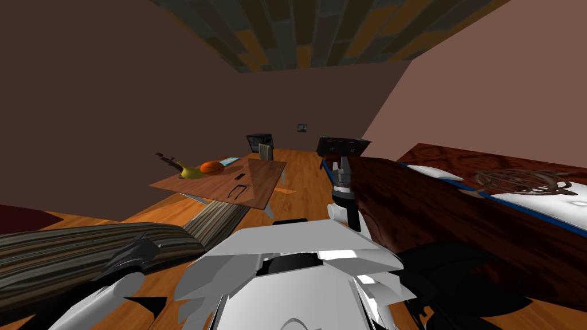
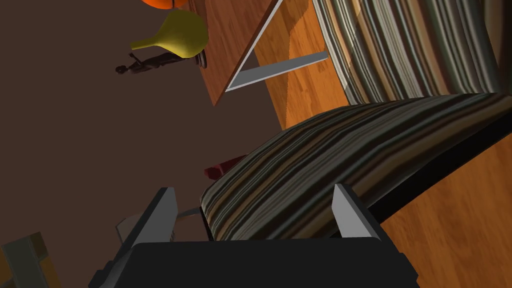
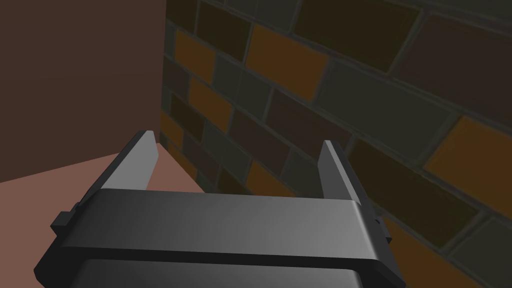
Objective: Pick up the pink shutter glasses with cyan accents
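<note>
Currently: left gripper, fingers spread apart and empty, poised over the end of a striped cushion. Right gripper, held upright beside a dark wooden bed frame, fingers likewise apart, holding nothing. Wooden tabletop, ahead beyond a striped chair seat, carries a yellow gourd-shaped vase, an orange round object, and the shutter glasses. The glasses show as a thin dark U-shaped frame towards the near edge, away from the orange object and well apart from both grippers.
</note>
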{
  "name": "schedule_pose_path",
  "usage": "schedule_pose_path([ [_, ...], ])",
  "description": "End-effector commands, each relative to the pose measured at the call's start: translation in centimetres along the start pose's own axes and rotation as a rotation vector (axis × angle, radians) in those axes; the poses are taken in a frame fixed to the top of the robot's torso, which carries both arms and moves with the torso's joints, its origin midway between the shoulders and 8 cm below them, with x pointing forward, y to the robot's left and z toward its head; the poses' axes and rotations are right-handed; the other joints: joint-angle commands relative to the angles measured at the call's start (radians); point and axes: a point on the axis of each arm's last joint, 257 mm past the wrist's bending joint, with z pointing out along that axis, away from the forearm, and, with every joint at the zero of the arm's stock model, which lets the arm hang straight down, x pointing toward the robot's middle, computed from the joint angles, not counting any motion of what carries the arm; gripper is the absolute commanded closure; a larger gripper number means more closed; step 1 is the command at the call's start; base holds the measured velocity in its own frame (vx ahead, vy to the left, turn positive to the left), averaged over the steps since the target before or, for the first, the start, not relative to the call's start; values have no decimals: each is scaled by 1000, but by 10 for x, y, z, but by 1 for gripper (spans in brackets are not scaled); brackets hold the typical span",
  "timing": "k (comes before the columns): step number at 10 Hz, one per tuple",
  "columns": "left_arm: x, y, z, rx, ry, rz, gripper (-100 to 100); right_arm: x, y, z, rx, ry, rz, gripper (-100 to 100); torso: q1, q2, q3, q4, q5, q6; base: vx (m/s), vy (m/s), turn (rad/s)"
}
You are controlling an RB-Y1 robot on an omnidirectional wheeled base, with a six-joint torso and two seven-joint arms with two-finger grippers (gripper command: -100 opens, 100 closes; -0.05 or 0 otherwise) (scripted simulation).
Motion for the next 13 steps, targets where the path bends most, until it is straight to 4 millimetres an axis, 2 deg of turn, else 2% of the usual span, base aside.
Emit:
schedule_pose_path([
  [1,-19,17,2,-62,-29,-33,-100,0,0,0,0,0,0,0,0,0,0,0,0,0,190,-137,-37],
  [2,-26,31,1,-94,-42,-37,-100,0,0,0,0,0,0,0,-3,-6,-3,-1,-1,0,185,-116,-8],
  [4,-35,39,3,-131,-53,-60,-100,0,0,0,0,0,0,0,1,-2,-1,-1,0,0,91,-36,-10],
  [6,-51,63,2,-197,-81,-90,-100,0,0,0,0,0,0,0,3,-2,-2,-1,1,0,142,-61,-25],
  [9,-65,83,1,-255,-103,-120,-100,0,0,0,0,0,0,0,1,-5,-3,-1,0,0,145,-56,-14],
  [10,-65,84,0,-257,-105,-120,-100,0,0,0,0,0,0,0,2,-4,-3,-1,0,0,63,-11,2],
  [13,-81,111,-2,-349,-132,-177,-100,0,0,0,0,0,0,0,2,-7,-4,-2,0,0,177,-48,-27],
])
